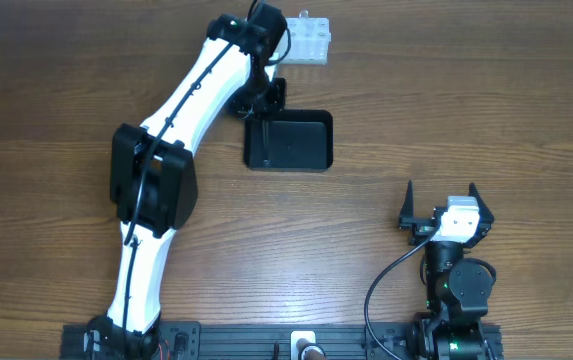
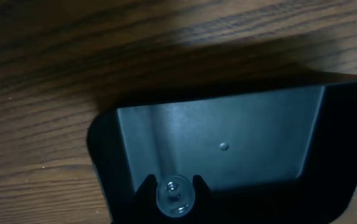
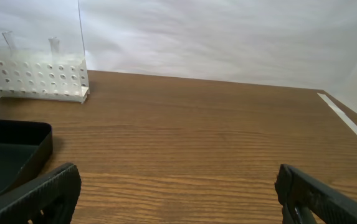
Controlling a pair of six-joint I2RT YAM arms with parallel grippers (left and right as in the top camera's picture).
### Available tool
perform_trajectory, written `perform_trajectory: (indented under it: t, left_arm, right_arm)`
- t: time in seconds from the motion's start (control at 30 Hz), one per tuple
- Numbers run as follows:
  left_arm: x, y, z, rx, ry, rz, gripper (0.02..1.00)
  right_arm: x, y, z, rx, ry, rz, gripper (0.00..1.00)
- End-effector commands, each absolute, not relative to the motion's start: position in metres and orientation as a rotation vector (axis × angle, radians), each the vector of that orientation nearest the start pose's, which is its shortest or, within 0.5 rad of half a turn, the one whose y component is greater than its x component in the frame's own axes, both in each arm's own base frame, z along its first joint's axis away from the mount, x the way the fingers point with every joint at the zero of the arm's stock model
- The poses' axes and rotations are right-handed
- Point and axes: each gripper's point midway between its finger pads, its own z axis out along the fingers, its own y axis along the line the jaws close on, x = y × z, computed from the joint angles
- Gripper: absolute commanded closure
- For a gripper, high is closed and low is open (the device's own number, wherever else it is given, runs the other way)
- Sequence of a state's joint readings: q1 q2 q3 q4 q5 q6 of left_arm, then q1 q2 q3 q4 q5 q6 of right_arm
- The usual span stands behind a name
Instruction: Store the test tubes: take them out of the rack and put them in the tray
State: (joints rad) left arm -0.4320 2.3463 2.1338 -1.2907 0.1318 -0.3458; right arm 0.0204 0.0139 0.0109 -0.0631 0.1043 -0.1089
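The left arm (image 1: 181, 110) was extended up the wooden table (image 1: 486, 90) to the black tray (image 1: 311, 150). The left jaws were clamped on a clear test tube (image 2: 174, 196). In the left wrist view the tube appeared end-on, its open mouth facing the camera and its length pointing down into the tray. It hung over the tray's grey floor, close to one wall. Whether its lower end touched the floor could not be told. A small round nub (image 2: 223, 146) sat on the tray floor, apart from the tube.

The white rack (image 1: 304, 40) stood on the table near the tray's far side, with a gap of bare wood between them. In the right wrist view, two more tubes (image 3: 53, 45) stood upright in the rack.

The right arm (image 1: 456, 275) was well apart from the tray, close to its own base. The right jaws were spread wide with nothing between them, above bare wood.
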Motion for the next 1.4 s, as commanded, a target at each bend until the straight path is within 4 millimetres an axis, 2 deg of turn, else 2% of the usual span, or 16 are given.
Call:
perform_trajectory:
  t: [0.03, 0.37, 0.8, 1.1, 1.4]
  left_arm:
    - [0.427, -0.210, 0.056, 0.082, 3.135, -0.226, 0.980]
    - [0.423, -0.209, 0.032, 0.076, 3.186, -0.210, 0.980]
    - [0.434, -0.214, 0.026, 0.079, 3.149, -0.230, 0.978]
    - [0.433, -0.213, 0.016, 0.078, 3.165, -0.222, 0.919]
    - [0.433, -0.214, 0.017, 0.077, 3.165, -0.223, 0.724]
  right_arm:
    - [0.246, -0.011, 0.159, -0.035, 1.639, -0.146, 0.007]
    - [0.246, -0.011, 0.159, -0.035, 1.639, -0.146, 0.009]
    - [0.246, -0.011, 0.159, -0.035, 1.639, -0.146, 0.007]
    - [0.246, -0.011, 0.159, -0.035, 1.639, -0.146, 0.007]
    - [0.246, -0.011, 0.159, -0.035, 1.639, -0.146, 0.009]
